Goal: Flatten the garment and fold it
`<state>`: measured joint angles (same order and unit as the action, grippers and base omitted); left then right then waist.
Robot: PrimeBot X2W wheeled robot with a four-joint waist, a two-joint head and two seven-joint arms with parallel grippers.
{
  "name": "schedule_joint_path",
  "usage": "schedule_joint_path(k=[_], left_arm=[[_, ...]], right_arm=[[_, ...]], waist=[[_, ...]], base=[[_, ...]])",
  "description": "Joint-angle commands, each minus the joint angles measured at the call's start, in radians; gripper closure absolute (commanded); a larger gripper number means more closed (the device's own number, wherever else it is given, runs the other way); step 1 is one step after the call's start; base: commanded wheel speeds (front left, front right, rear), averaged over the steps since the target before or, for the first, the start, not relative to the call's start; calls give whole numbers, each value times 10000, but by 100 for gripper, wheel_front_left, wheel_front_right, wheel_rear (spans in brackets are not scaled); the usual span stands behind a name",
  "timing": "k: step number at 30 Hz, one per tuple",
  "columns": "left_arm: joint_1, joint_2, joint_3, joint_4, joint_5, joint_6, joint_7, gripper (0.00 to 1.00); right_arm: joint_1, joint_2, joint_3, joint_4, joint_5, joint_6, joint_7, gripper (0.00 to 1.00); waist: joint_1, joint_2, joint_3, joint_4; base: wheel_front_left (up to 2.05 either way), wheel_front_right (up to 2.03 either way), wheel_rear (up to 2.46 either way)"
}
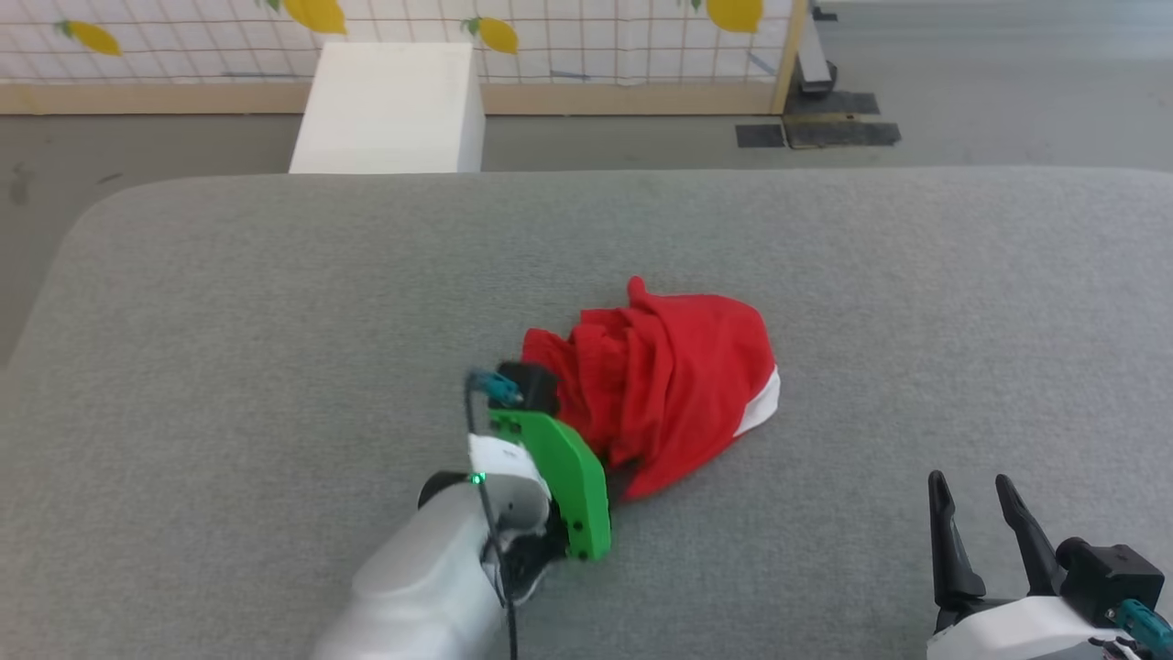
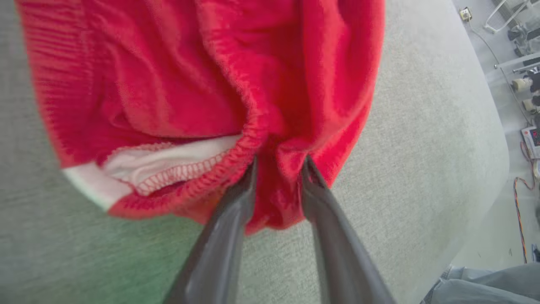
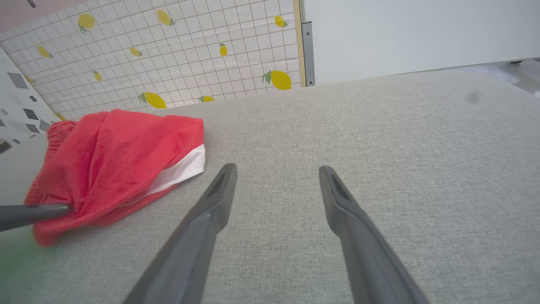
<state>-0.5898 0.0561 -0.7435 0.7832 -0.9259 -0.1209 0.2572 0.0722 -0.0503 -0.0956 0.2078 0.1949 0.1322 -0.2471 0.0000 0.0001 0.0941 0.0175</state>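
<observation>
Softly rumpled red fleecy garment (image 1: 660,385), white-trimmed, on nubby grey cushion (image 1: 275,321).

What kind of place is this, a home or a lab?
Probably a robot test lab staged like a room: a lemon-print backdrop on a wooden frame, loose cables, and a grey padded surface holding the garment.

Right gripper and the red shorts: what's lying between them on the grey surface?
Nothing. Between the right gripper and the shorts there is just bare grey surface, as the head view and the right wrist view both show.
</observation>
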Motion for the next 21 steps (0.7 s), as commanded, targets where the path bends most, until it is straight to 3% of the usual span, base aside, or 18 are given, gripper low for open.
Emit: schedule_joint_path(k=[1, 5, 11, 15, 18, 21], left_arm=[[-112, -9, 255, -204, -267, 40, -246, 0], [-206, 126, 1121, -853, -872, 14, -1045, 0], [306, 1047, 2230, -1999, -682, 100, -3500, 0], [1066, 1869, 2765, -2785, 260, 639, -4997, 0], [1839, 2367, 3462, -3871, 1481, 1270, -5175, 0], [2879, 2416, 4337, -5168, 2747, 1802, -5184, 0]], right_arm=[[87, 1, 21, 34, 50, -15, -75, 0], [186, 1, 54, 77, 104, -15, -74, 0], [176, 1, 92, 50, 211, -15, 3, 0], [-17, 1, 86, -77, 246, -15, 235, 0], [-303, 1, 74, -143, 172, -15, 694, 0], [-812, 1, 34, -87, 16, -15, 1491, 0]], waist=[[0, -1, -207, 241], [0, -1, -497, 519], [0, -1, -774, 794], [0, -1, -757, 875], [0, -1, -647, 920], [0, -1, -454, 940]], base=[[0, 0, 0], [0, 0, 0], [0, 0, 0], [0, 0, 0], [0, 0, 0], [0, 0, 0]])
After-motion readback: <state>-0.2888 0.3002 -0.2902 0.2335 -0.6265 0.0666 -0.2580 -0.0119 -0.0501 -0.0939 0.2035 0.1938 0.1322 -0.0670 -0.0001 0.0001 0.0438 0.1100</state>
